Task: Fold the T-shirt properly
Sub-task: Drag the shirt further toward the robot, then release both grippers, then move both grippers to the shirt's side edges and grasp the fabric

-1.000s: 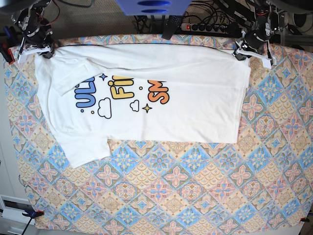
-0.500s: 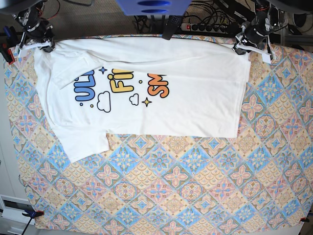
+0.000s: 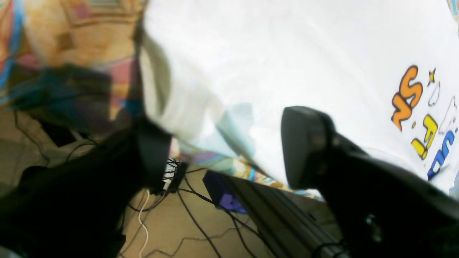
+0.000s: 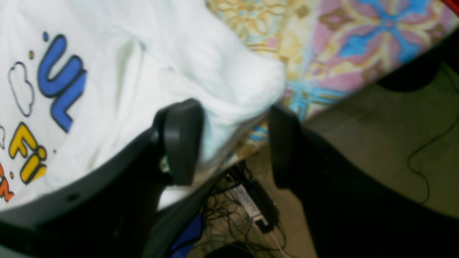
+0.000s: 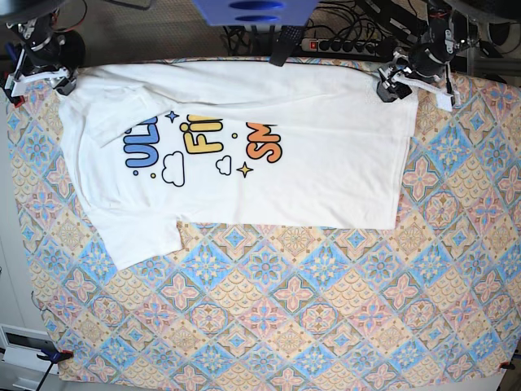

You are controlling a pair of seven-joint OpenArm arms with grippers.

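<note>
Tablecloth: patterned cloth in blue, pink and yellow tiles, covering the table and serving here as the landmark; its far edge is running along the top of the base view
T-shirt: white, lying flat on the far half of the tablecloth, doubled over along the far edge so that only the first letters of the blue, yellow and orange words are showing; one sleeve is sticking out toward the near side of the cloth
Left gripper: hanging over the far edge of the tablecloth at one top corner of the T-shirt; the jaws are standing spread, with the white corner lying between them and neither finger pinching it
Right gripper: hanging over the far edge at the other top corner; the jaws are likewise standing apart, the shirt corner resting loose between the pads and gripped by neither
Cables: lying on the floor beyond the far edge of the tablecloth
Stage, as judged: the first lengthwise fold appears laid down and both corners let go
Risk, as judged: both corners are lying right at the far edge, so a finger dragging on the cotton while lifting away could be pulling the fold open or tugging a corner off the cloth toward the cables; the protruding sleeve could be leaving the next fold uneven
</note>
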